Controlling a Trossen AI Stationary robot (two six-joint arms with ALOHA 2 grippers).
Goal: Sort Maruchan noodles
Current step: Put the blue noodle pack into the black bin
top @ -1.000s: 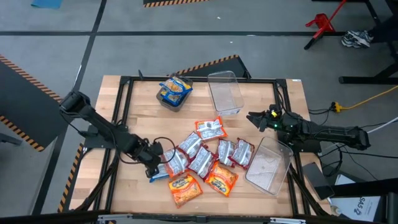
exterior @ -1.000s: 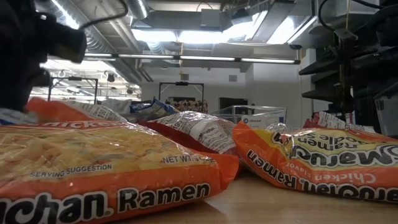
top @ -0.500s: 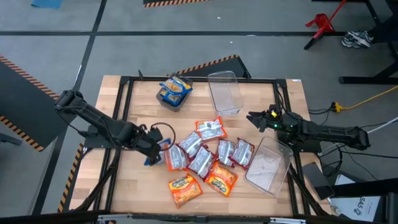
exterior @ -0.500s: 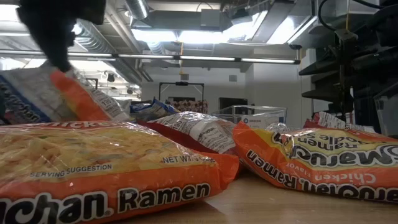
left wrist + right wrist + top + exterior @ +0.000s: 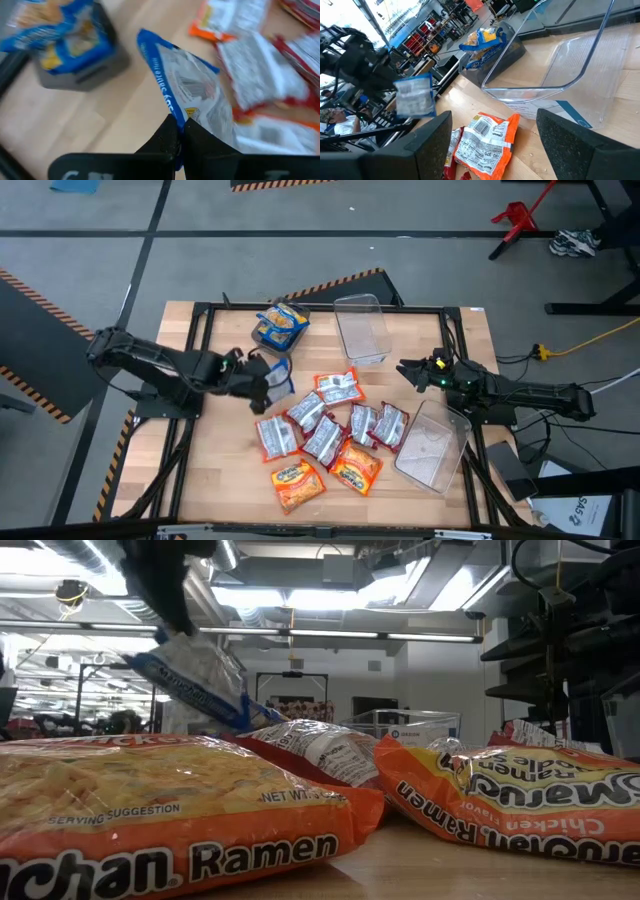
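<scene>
Looking down from the high view, the left gripper (image 5: 262, 379) hangs above the table (image 5: 220, 470) left of centre, pinched shut on a blue-edged noodle packet (image 5: 278, 376), just near of the dark bin (image 5: 279, 330) of blue-and-yellow packets, while the other packets (image 5: 325, 435) lie heaped mid-table and the right gripper (image 5: 407, 369) waits open and empty at the right, beside two clear bins (image 5: 362, 328). From the low view, that packet (image 5: 195, 685) dangles tilted above orange packets (image 5: 170, 810). In the left wrist view, the fingers (image 5: 170, 137) clamp the packet's (image 5: 187, 95) edge.
</scene>
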